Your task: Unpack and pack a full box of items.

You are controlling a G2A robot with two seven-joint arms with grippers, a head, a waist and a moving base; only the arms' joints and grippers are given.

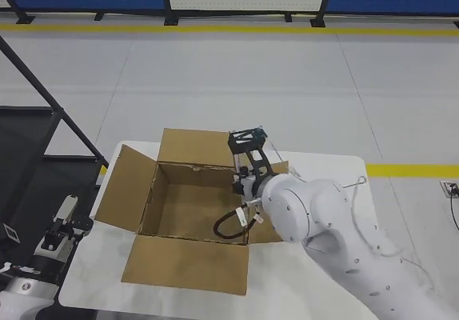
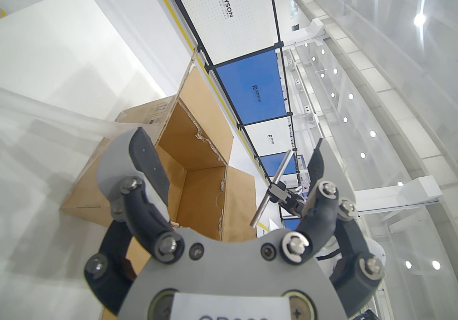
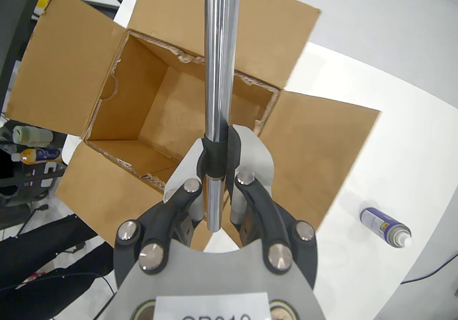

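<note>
Clamped the right gripper (image 3: 217,153) tight on a shiny metal rod (image 3: 219,49), up above the cardboard box (image 3: 107,92), near the 2 o'clock corner of its opening in the top view. The box sat with all four flaps folded out on the white table (image 1: 325,172). Spread the left gripper (image 2: 229,153) wide, off beside the box. Spotted a spray can (image 3: 384,226) standing upright on the table, well apart from the nearest flap.

Industrial test hall, grey floor (image 1: 213,80) carrying yellow line markings (image 1: 425,170), blue and white perforated partition panels (image 2: 211,10) fencing the area, ceiling lights (image 2: 419,18) shining high overhead.
</note>
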